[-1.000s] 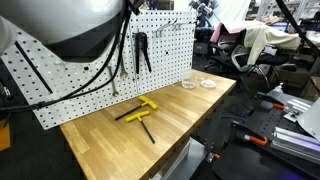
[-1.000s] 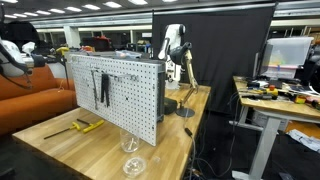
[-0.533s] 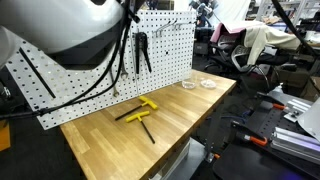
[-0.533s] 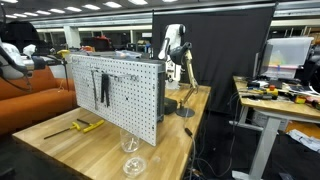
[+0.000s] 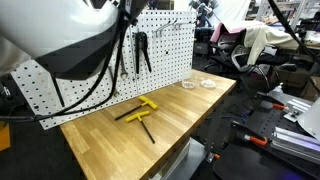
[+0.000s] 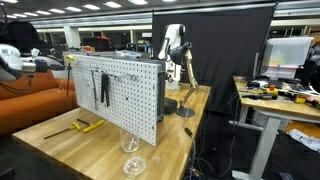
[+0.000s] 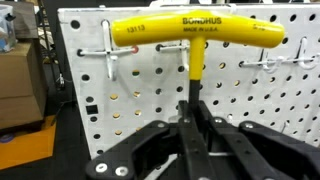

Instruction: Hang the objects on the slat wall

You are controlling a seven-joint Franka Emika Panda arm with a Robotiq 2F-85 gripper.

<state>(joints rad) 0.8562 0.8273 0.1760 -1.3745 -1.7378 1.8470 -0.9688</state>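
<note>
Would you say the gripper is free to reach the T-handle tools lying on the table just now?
Probably not yet: the gripper is shut on a yellow T-handle tool at the pegboard.

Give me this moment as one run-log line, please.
gripper: shut on yellow-handled black-shafted T-tool | facing: white perforated pegboard | wooden table: two more T-tools

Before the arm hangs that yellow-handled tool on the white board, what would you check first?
1. Grip: jaws shut on the shaft of the yellow-handled tool: ok.
2. Tool upright, handle on top: ok.
3. Empty hook on the white board, beside the handle: ok.
4. Gap between handle and board: cannot tell.
5. Two spare tools lie on the table, apart from the board: ok.
</note>
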